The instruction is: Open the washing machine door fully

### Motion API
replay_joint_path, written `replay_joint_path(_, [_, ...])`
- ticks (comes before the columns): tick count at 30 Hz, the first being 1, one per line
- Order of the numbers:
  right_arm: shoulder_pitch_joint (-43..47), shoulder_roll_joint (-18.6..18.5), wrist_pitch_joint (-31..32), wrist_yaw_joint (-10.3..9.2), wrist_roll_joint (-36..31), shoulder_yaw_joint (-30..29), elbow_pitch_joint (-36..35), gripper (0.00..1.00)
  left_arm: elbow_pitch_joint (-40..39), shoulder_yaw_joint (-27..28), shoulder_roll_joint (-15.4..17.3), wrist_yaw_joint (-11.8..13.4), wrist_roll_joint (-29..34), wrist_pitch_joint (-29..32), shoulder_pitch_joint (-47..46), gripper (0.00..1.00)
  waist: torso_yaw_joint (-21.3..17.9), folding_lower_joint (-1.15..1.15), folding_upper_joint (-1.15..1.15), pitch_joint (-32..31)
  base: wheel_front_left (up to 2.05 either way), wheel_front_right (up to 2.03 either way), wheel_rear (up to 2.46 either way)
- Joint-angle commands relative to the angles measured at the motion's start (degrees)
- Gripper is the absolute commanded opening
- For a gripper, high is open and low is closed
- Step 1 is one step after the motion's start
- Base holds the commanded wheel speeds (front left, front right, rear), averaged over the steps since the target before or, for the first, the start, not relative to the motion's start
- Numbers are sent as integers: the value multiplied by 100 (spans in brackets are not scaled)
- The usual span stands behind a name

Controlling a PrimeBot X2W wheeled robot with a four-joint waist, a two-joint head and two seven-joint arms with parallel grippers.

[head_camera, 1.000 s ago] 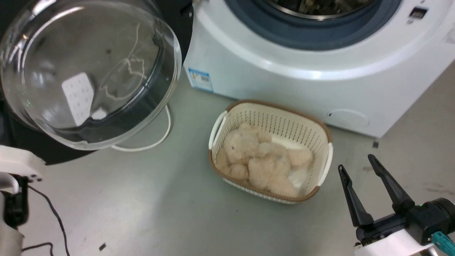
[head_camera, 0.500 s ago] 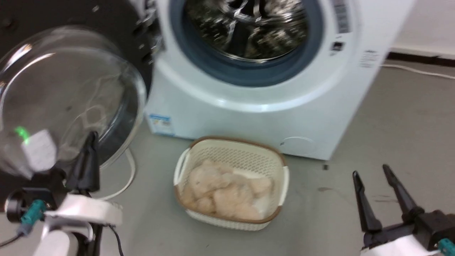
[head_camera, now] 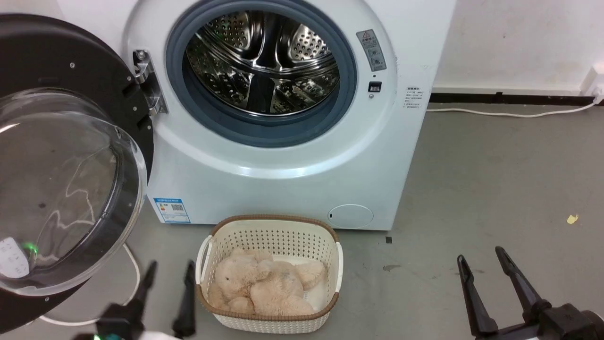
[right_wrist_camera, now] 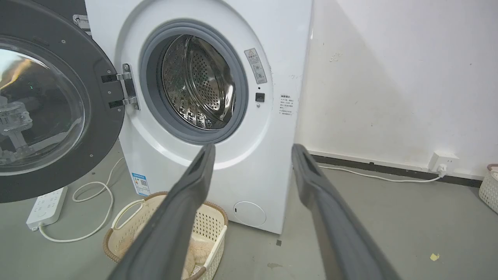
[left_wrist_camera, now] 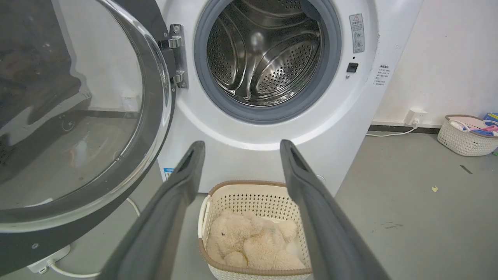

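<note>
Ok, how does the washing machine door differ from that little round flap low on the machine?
The washing machine door is large, black-rimmed with a clear glass bowl; the flap is small and plain white. The door stands wide open; the flap sits shut, flush. Both are round.

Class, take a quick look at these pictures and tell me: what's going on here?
A two-armed robot faces a front-loading washer. The washing machine door is swung wide open on its hinge, exposing the steel drum. The left end effector and the right end effector are both open, hold nothing and touch nothing. A basket holding a plush toy sits on the floor before the washer.
</note>
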Motion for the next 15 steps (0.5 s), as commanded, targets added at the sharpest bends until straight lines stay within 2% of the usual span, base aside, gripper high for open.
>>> replay_joint_path(1, [83,41,-25,-4,-9,9,-6,100,11,-73,-67,54,48,-38,140,100,-14,1,0,-35,0,0,0])
replay_joint_path(15, [214,53,-27,-4,25,28,223,100,-1,-250,-229,292,358,-181,396,100,-57,1,0,-87,0,0,0])
